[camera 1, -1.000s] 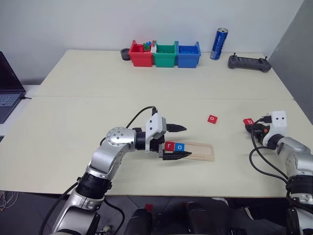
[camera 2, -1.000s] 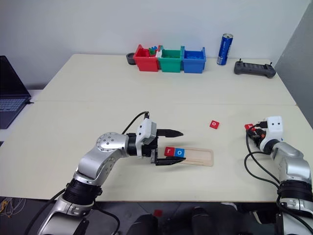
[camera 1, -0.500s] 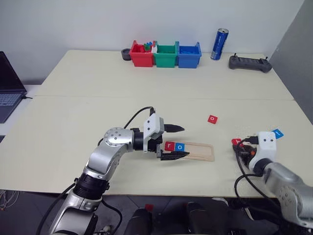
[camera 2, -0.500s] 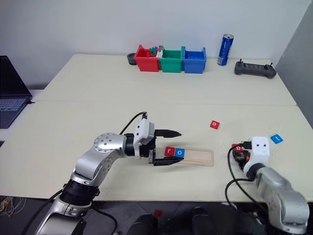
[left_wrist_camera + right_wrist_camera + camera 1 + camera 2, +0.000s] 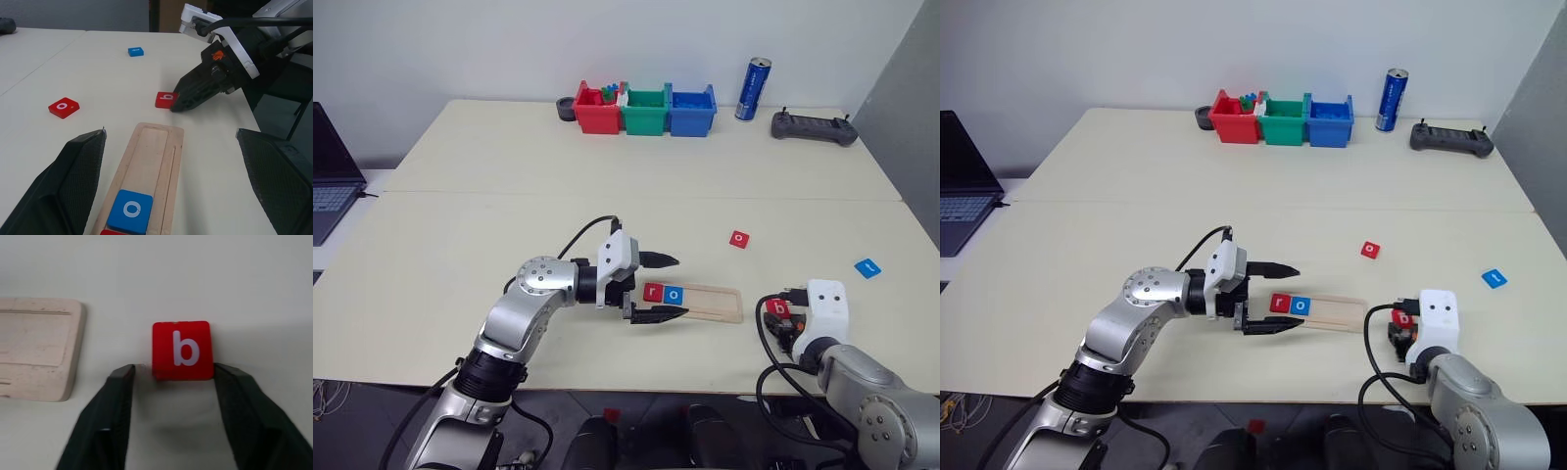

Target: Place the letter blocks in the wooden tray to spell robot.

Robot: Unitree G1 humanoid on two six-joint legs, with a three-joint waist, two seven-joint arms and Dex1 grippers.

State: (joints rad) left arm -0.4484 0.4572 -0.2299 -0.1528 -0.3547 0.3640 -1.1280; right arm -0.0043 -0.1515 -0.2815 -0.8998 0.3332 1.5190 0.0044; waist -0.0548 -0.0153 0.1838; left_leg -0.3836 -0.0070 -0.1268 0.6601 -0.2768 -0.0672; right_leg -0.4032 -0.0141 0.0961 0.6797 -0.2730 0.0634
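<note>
Two tiles, red r (image 5: 652,291) and blue o (image 5: 674,294), already seated in wooden tray (image 5: 720,304). Red b block (image 5: 182,350) flat on table just beside tray's end, between parted right gripper (image 5: 171,382) fingers, seemingly released. Left gripper (image 5: 658,288) spread wide, empty. Probably light, rigid, slick; best pinched across opposite edges.

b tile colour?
Red with a white letter, b tile; clearest in the right wrist view.

We are seeing a red r block (image 5: 653,291) and a blue o block (image 5: 674,294) in the pale wooden tray (image 5: 720,303), a red b block (image 5: 182,350), a red o block (image 5: 738,238), and a blue block (image 5: 867,267), all with white letters.
</note>
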